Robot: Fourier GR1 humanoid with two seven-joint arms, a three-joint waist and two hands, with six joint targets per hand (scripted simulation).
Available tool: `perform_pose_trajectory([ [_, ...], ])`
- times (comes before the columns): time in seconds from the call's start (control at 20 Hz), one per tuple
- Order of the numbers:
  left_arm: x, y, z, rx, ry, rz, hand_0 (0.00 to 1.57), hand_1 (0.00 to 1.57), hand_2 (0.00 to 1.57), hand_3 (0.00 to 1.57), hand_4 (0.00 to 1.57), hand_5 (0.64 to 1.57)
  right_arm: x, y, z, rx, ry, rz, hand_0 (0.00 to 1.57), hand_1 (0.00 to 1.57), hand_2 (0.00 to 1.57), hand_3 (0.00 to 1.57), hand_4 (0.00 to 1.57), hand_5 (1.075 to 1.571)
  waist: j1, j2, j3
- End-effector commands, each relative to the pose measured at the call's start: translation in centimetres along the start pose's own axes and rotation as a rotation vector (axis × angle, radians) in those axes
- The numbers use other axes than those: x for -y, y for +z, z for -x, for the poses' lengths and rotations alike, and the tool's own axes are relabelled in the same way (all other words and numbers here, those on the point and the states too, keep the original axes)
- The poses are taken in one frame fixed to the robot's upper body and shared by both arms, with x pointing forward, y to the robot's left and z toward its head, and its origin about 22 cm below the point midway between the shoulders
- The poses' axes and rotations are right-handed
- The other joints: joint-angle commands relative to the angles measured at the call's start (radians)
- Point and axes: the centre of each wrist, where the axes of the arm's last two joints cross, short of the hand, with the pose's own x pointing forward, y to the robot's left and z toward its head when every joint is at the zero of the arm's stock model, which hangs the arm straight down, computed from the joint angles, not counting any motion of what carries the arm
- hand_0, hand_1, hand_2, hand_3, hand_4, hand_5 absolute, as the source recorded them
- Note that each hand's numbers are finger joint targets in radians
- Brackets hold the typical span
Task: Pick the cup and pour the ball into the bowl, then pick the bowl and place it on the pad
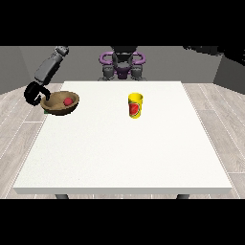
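one view is on offer, the front view, and it shows a white counter (124,143) with the robot small at the top edge. a brown wooden bowl (57,106) sits at the counter's left edge, and a red ball (69,101) lies inside it, so the pour looks already done. a yellow cup (135,105) with a red mark stands upright near the counter's middle, well apart from the bowl. the hand at the view's left (34,93) is at the bowl's outer rim, its black fingers curled round that rim as far as can be told. a sliver of dark green shows just under the bowl's left side; it may be the pad (44,111), though too little shows to be sure. the other hand is partly in sight at the top right edge. judging by this, the step in hand is carrying or setting the bowl onto the pad; the next move would call for settling the bowl level so the ball stays inside, then letting go of the rim.
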Motion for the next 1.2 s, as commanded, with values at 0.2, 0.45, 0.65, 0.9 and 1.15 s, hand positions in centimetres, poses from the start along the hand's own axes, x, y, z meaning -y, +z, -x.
perform_pose_trajectory([
  [0.2,-0.9,1.0,-2.5,0.017,0.009,-0.025,0.00,0.00,0.00,0.00,0.69,1.556,3.4,0.2,-1.0,0.052,0.030,-0.003,1.57,1.57,1.57,0.00,0.99,1.570,-0.007,0.031,-0.0002],
  [0.45,-1.5,1.0,-1.3,0.013,0.022,-0.022,0.00,0.00,0.00,0.00,0.70,1.556,1.5,-0.4,-0.6,0.024,0.056,-0.016,1.57,1.57,1.57,0.46,0.98,1.567,-0.013,0.020,-0.0023],
  [0.65,-1.0,1.6,-0.6,-0.068,0.016,-0.005,0.00,0.00,0.00,0.00,0.68,1.554,-0.1,1.1,3.4,-0.125,0.085,-0.072,1.57,1.57,1.57,0.88,1.00,1.564,-0.014,-0.083,-0.0022],
  [0.9,-2.7,1.8,0.3,-0.175,-0.010,-0.023,0.00,0.00,0.00,0.00,0.67,1.554,-0.4,0.6,2.6,-0.203,0.120,-0.092,1.57,1.57,1.57,1.37,0.97,1.562,-0.027,-0.162,-0.0030],
  [1.15,-2.6,1.7,0.0,-0.132,-0.003,-0.029,0.00,0.00,0.00,0.00,0.65,1.538,2.0,-0.1,0.3,-0.230,-0.011,0.051,1.34,1.34,1.57,1.06,0.00,1.571,-0.021,-0.126,-0.0020],
])
